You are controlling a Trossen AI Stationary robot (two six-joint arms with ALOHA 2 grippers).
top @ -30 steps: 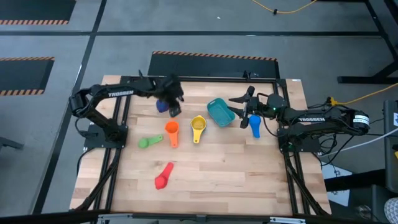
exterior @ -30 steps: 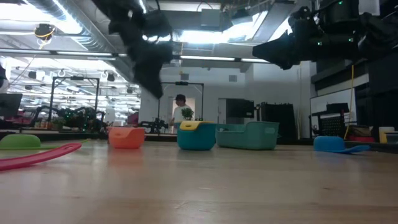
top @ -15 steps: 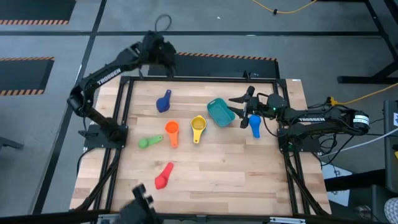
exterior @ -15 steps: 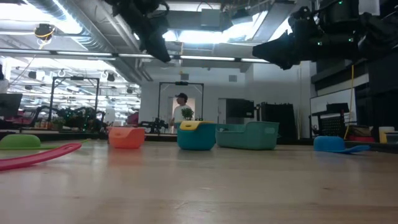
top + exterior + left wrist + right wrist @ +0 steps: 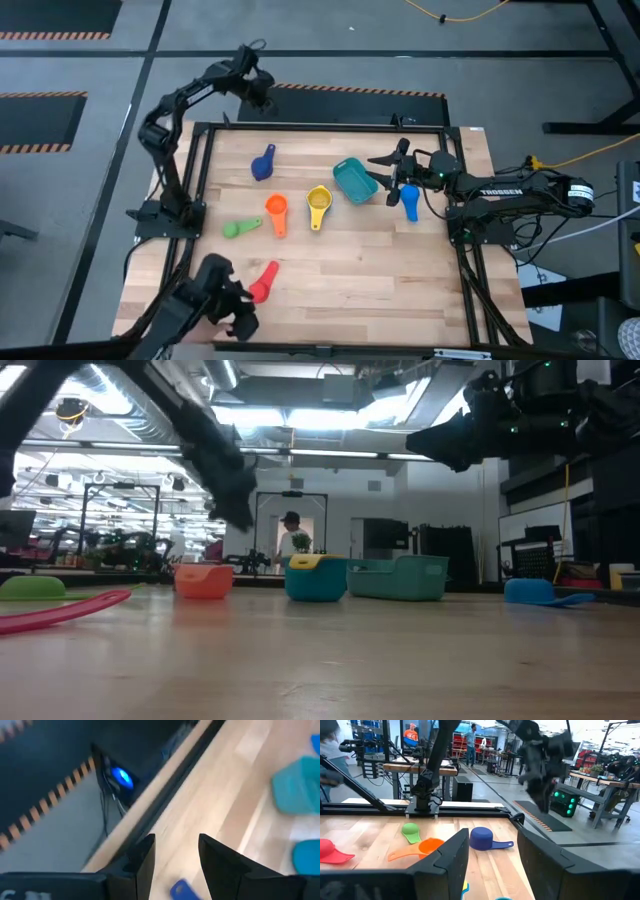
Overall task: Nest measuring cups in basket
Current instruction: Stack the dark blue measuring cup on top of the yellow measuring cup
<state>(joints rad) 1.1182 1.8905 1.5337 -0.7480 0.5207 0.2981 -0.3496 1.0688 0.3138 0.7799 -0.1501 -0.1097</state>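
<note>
Six measuring cups lie on the wooden table: dark blue point(image 5: 263, 163), orange point(image 5: 277, 212), yellow point(image 5: 319, 205), green point(image 5: 238, 228), red point(image 5: 264, 283) and light blue point(image 5: 411, 203). The teal basket point(image 5: 354, 181) stands to the right of the yellow cup, and I see nothing in it. My right gripper point(image 5: 385, 175) hangs open and empty above the table, between the basket and the light blue cup. My left gripper point(image 5: 256, 92) is open and empty, high above the table's far edge, beyond the dark blue cup; its fingers point(image 5: 142, 862) show over that edge.
A dark blurred arm-like shape point(image 5: 215, 305) stands at the table's near left corner beside the red cup. Black frame rails point(image 5: 330, 127) edge the table. A person point(image 5: 291, 540) stands far off in the room.
My left gripper has risen from just above the dark blue cup and swung toward and past the table's far edge. The dark blue cup lies on the table. A dark blurred shape has come in at the near left corner.
</note>
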